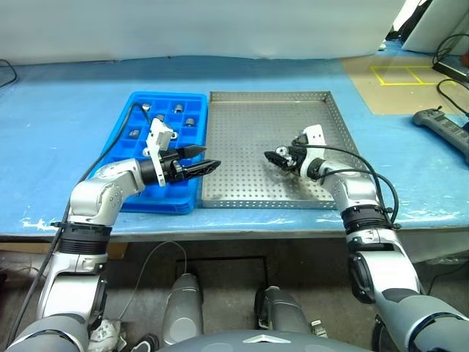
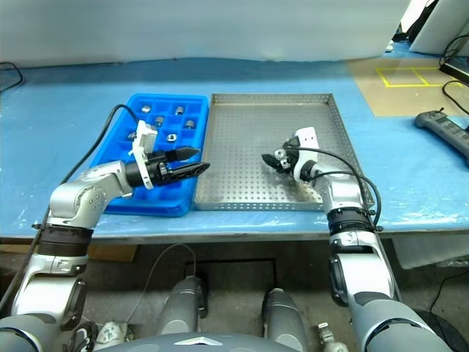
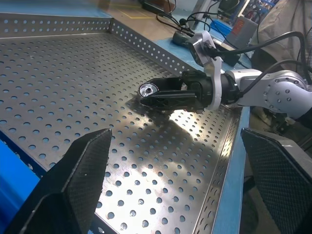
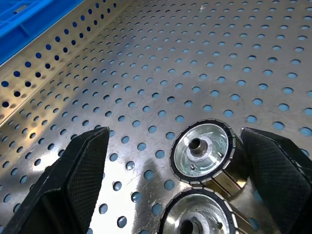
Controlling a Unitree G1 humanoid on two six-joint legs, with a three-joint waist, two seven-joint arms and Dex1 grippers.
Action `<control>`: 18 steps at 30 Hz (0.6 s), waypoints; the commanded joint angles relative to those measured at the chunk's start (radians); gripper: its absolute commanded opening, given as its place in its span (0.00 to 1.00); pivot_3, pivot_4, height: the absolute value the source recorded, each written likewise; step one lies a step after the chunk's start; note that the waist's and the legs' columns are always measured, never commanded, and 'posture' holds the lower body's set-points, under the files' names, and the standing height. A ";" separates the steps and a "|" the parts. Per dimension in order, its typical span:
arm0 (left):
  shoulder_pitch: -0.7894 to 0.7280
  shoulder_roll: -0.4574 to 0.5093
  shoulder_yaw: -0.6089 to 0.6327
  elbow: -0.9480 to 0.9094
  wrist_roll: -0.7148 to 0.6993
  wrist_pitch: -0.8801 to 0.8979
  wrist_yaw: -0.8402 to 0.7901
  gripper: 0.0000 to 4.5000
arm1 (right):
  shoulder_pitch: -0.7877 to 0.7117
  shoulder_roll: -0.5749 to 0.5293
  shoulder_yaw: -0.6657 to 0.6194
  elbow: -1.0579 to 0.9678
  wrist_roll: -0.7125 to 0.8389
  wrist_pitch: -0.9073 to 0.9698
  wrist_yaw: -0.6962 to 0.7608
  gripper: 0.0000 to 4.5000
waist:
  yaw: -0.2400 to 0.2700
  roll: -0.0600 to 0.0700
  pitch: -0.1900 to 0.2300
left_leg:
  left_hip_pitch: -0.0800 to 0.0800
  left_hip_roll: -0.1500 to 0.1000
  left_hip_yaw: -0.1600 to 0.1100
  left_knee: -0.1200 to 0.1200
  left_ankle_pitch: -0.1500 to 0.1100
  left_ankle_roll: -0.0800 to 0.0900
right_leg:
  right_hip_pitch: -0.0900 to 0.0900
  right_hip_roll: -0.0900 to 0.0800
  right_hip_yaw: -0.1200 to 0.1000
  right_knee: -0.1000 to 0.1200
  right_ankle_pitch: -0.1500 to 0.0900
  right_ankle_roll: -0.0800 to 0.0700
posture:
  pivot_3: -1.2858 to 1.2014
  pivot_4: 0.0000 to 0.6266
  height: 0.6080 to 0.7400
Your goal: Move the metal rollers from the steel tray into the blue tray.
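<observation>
The steel tray [image 1: 242, 139] lies in the middle of the table with the blue tray [image 1: 146, 198] against its left side. Several metal rollers [image 1: 178, 108] sit in the blue tray's far compartments. My right gripper [image 1: 271, 155] is open and low over the steel tray's right half. Its fingers [image 4: 73, 185] stand on either side of two rollers [image 4: 202, 151] lying on the perforated bottom. One of these rollers [image 3: 147, 89] shows at that gripper's tip in the left wrist view. My left gripper [image 1: 205, 158] hovers open and empty over the seam between the two trays, pointing right.
A grey hand-held controller [image 1: 443, 125] and black cables lie at the table's right edge. Yellow tape [image 1: 399, 73] marks a square at the back right. Blue sheeting [image 1: 66, 125] covers the table around both trays.
</observation>
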 commanded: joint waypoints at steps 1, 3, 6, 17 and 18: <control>-0.018 -0.002 0.006 -0.034 -0.005 -0.001 0.002 1.00 | -0.009 -0.002 -0.002 0.003 -0.009 -0.036 -0.006 0.99 | 0.000 0.000 0.000 | 0.000 0.000 0.000 0.000 0.000 0.000 | 0.000 0.000 0.000 0.000 0.000 0.000 | 0.50 0.24 1.00; -0.016 -0.004 0.004 -0.038 -0.004 0.001 0.004 1.00 | -0.008 0.000 -0.007 0.011 -0.010 -0.045 -0.011 0.99 | 0.000 0.000 0.000 | 0.000 0.000 0.000 0.000 0.000 0.000 | 0.000 0.000 0.000 0.000 0.000 0.000 | 0.50 0.24 1.00; -0.012 -0.008 0.003 -0.039 -0.002 0.001 0.005 1.00 | -0.004 -0.002 -0.004 0.017 -0.022 -0.054 -0.027 0.79 | 0.000 0.000 0.000 | 0.000 0.000 0.000 0.000 0.000 0.000 | 0.000 0.000 0.000 0.000 0.000 0.000 | 0.50 0.24 1.00; -0.028 -0.016 0.001 0.013 0.021 -0.025 -0.017 1.00 | -0.029 0.010 -0.057 0.016 0.021 -0.037 -0.050 0.39 | -0.001 0.000 0.000 | 0.000 0.000 0.000 0.000 -0.001 0.001 | 0.000 0.000 0.000 0.000 0.000 0.000 | 0.49 0.24 1.00; -0.029 -0.018 0.001 0.017 0.022 -0.027 -0.019 1.00 | -0.038 0.017 -0.086 0.007 0.056 -0.008 -0.052 0.39 | -0.001 0.000 0.000 | 0.000 0.000 0.000 0.000 -0.001 0.001 | 0.000 0.000 0.000 0.000 0.000 0.000 | 0.49 0.24 1.00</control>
